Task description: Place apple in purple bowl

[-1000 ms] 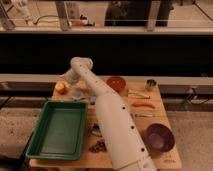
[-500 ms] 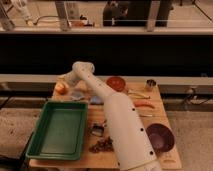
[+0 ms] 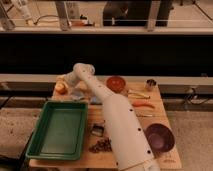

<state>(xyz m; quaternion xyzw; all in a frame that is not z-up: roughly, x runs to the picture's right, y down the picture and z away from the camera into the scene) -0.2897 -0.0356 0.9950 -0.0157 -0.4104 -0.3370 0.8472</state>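
The apple (image 3: 60, 88), small and orange-yellow, sits on the wooden table (image 3: 165, 161) at its far left corner. My white arm (image 3: 117, 120) stretches from the front of the table up to that corner. The gripper (image 3: 67, 81) is at the arm's far end, right beside the apple and just above it, mostly hidden by the wrist. The purple bowl (image 3: 159, 137) stands empty at the front right of the table, far from the gripper.
A green tray (image 3: 57, 129) fills the front left. A red-orange bowl (image 3: 116, 82) and a small metal cup (image 3: 150, 84) stand at the back. A carrot (image 3: 143, 104) lies right of the arm. Small dark items (image 3: 101, 145) lie near the tray.
The arm's far end has dipped slightly toward the apple. The apple and the bowls have not moved.
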